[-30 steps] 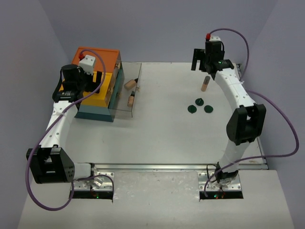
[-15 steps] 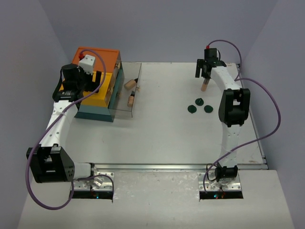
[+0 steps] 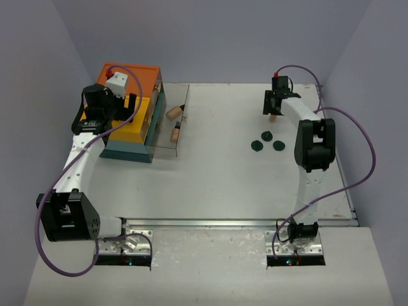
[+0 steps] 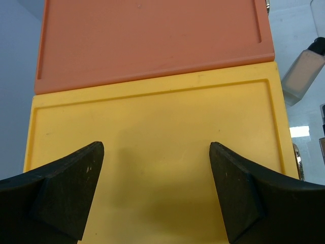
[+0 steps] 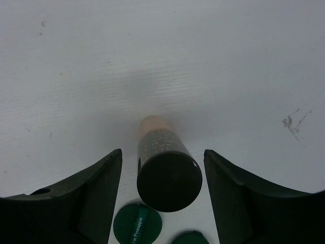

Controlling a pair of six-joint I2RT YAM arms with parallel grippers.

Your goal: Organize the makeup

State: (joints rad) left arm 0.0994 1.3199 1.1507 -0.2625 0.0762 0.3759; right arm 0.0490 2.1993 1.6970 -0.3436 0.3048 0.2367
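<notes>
Black fingers of the right gripper (image 5: 162, 153) stand spread, one on either side of a tan bottle (image 5: 165, 168) with a dark round cap. They touch neither flank, and nothing is held. The bottle stands upright on the white table (image 5: 228, 61), far right in the overhead view, with three dark green discs (image 3: 266, 136) lying a little nearer the arms' bases. By its look the bottle is light, rigid and smooth. It is tall for its footprint, so a one-sided nudge would likely topple it. The glossy cap would probably slip, so the body just below the cap seems the better hold, squeezed evenly. The left gripper (image 4: 157, 170), likewise spread and empty, hovers over the yellow top of the drawer box (image 4: 152, 112). Two more tan bottles (image 3: 173, 113) lie in the clear tray (image 3: 167, 148) beside it.
</notes>
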